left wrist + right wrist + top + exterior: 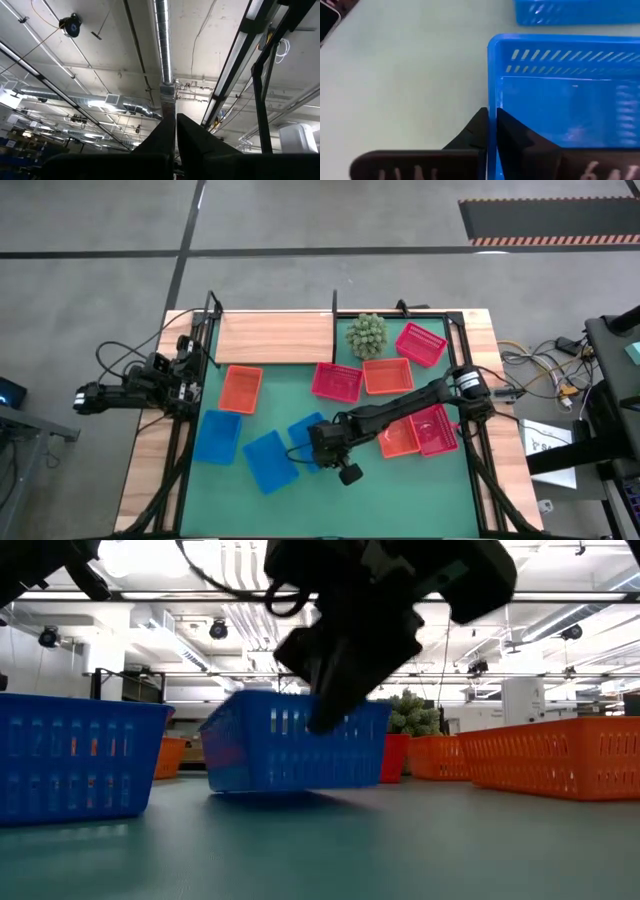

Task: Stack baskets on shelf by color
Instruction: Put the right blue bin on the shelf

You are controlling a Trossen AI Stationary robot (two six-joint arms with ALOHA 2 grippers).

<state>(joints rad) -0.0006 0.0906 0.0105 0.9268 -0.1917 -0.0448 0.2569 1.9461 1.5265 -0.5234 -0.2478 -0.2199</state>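
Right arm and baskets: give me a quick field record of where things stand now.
right gripper: jaws shut on the wall of a blue basket, mid-table
held basket: one end looks tipped up off the green mat in the low view
left gripper: jaws shut, empty, parked at the table's left edge, pointing at the ceiling
shelf: no baskets on it
other blue baskets: two, and, on the mat
orange basket: just below the shelf
plant: right of the shelf

Light comes from long ceiling strip lamps, bright and glaring in the low and left wrist views. The green mat is evenly lit from above, with soft shadows. In the low view the dark right gripper looms close, silhouetted and blurred.
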